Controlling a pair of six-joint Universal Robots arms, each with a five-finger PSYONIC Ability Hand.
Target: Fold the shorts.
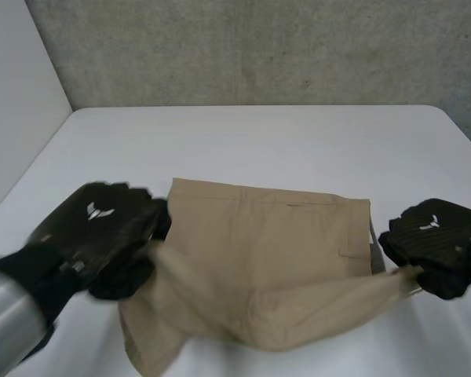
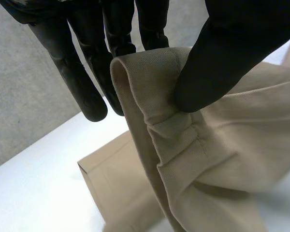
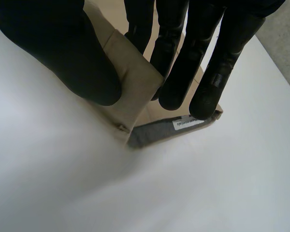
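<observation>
On white table (image 1: pixel 259 133), shorts (image 1: pixel 275 251) between hands (image 1: pixel 94 228) (image 1: pixel 438 242)

left hand mark: a white emblem (image 1: pixel 95 210) is showing on the back of the left hand (image 1: pixel 102 236), made of slanted wing-like strokes and carrying no letters
right hand mark: a white emblem (image 1: pixel 429 225) of the same kind is showing on the back of the right hand (image 1: pixel 443 245), also without letters
shorts label: a small white tag (image 3: pixel 187 123) is lying on the grey inner waistband (image 3: pixel 152 134) of the shorts (image 3: pixel 135 82), just beside the right hand's fingertips; it is carrying one line of dark print, too small to read
readable words or numbers: none is showing
</observation>
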